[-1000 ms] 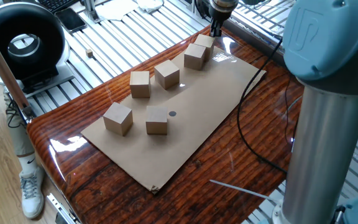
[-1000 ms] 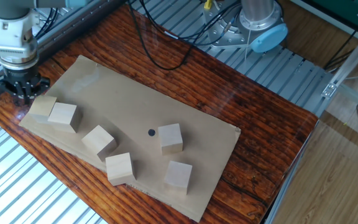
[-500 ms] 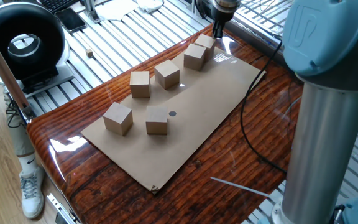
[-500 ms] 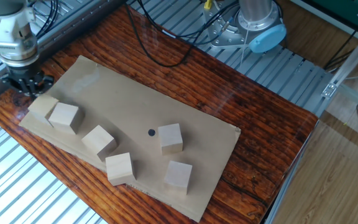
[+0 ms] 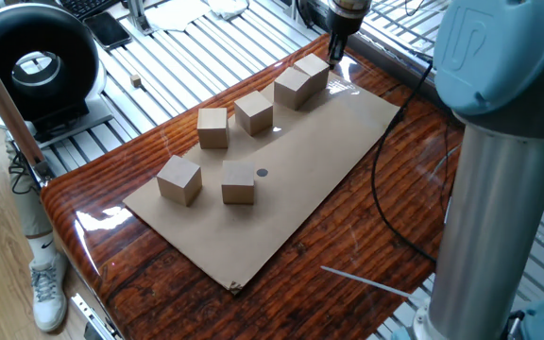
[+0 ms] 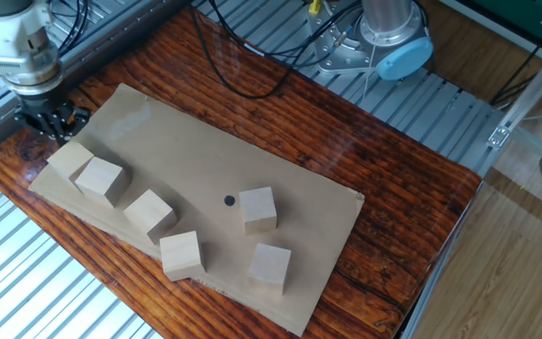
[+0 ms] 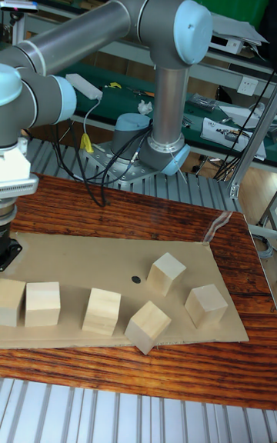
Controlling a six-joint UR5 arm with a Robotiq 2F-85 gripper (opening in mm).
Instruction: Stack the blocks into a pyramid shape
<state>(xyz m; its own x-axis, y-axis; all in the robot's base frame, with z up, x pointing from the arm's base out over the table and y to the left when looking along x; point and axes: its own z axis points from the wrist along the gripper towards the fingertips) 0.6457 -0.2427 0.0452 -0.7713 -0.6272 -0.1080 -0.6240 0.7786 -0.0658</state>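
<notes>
Six tan wooden blocks rest singly on a cardboard sheet [image 5: 319,161], none on top of another. Two of them [image 5: 312,69] [image 5: 293,87] touch at the sheet's far end, and these two [image 6: 70,158] [image 6: 101,179] also show in the other fixed view. Two more [image 5: 253,112] [image 5: 212,127] follow in a loose row. The last two [image 5: 178,179] [image 5: 238,182] sit near a black dot [image 5: 262,173]. My gripper [image 5: 336,49] [image 6: 55,132] hangs just beyond the end block, its fingers looking shut and holding nothing. In the tall fixed view only its edge [image 7: 8,252] shows.
A black round device [image 5: 31,61] and a tiny wooden cube [image 5: 136,81] lie off the table on the slatted surface. Black cables [image 6: 252,89] cross the wooden tabletop toward the robot base [image 6: 389,38]. The arm's grey column [image 5: 499,208] stands close on the right.
My gripper has shifted a little along the sheet's far edge. The end block has turned slightly and now presses against its neighbour. The neighbour has also shifted and turned; the other four blocks have not moved.
</notes>
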